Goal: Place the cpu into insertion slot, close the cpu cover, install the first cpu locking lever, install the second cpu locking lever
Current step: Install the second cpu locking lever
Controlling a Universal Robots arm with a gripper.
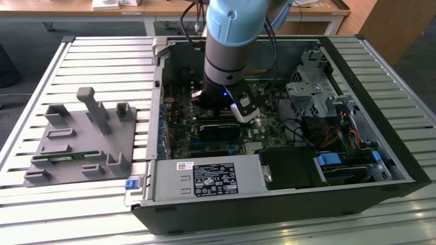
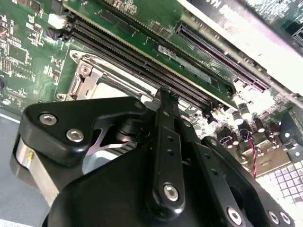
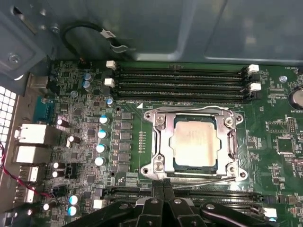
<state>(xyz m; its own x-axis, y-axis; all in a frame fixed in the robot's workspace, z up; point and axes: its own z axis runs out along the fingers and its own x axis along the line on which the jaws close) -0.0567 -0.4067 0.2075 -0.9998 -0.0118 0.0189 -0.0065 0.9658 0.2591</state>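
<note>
The cpu (image 3: 194,142), a pale square chip, lies flat in the insertion slot (image 3: 147,115) on the green board. The silver cpu cover (image 3: 162,138) is down around it, with the chip showing through its window. A thin wire lever (image 3: 208,177) runs along the slot's edge closest to my gripper (image 3: 163,185), and another lever (image 3: 234,142) runs along the opposite edge. My gripper's black fingers are shut with nothing between them, their tips right at that near edge. The second wrist view shows the gripper (image 2: 164,92) from behind, beside the slot (image 2: 83,71). In the exterior view the gripper (image 1: 235,109) is down inside the open computer case.
Black memory slots (image 3: 180,82) run along the slot's far side, and more long slots (image 2: 142,52) lie beside the gripper. Capacitors (image 3: 101,134) and rear ports (image 3: 31,135) stand nearby. The case holds a drive cage (image 1: 313,87) and power supply (image 1: 208,178). A grey fixture plate (image 1: 81,138) lies outside the case.
</note>
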